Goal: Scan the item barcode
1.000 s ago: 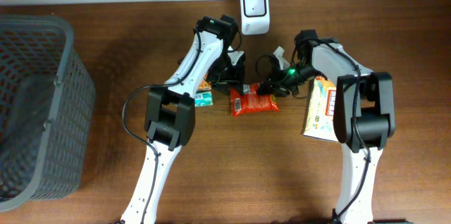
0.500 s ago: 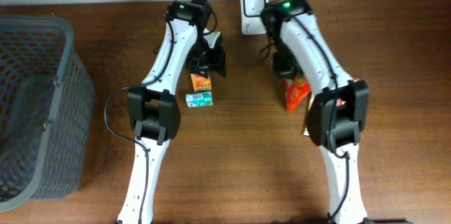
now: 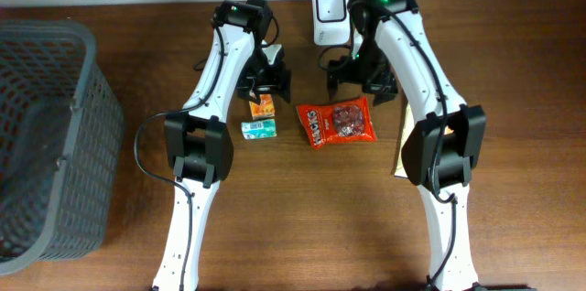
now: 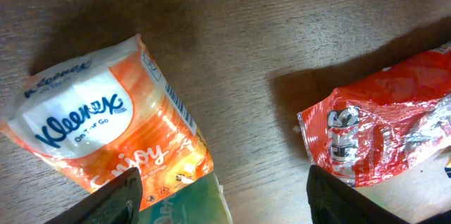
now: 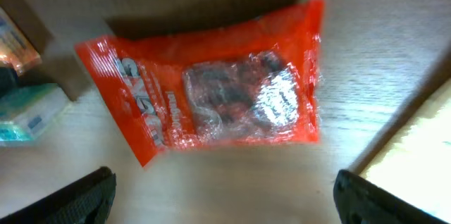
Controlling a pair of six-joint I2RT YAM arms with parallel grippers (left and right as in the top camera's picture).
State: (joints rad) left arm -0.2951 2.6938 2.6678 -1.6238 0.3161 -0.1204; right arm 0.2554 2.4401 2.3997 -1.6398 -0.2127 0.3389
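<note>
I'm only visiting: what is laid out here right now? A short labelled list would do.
scanner: white, at the back, between the two arms
red snack bag: lying flat in front of the scanner, not held
Kleenex pack: next to a small green box
basket: grey, far left
left gripper: jaws open, empty
right gripper: jaws open, empty

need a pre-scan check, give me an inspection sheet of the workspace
surface: brown wooden table
job's things: red snack bag flat on table; white scanner at far edge
clutter: Kleenex pack, small green box, yellow packet partly under right arm
pincers: left pincer open, empty; right pincer open above the bag
cables: black cable loops beside left arm
surroundings: grey basket at left
</note>
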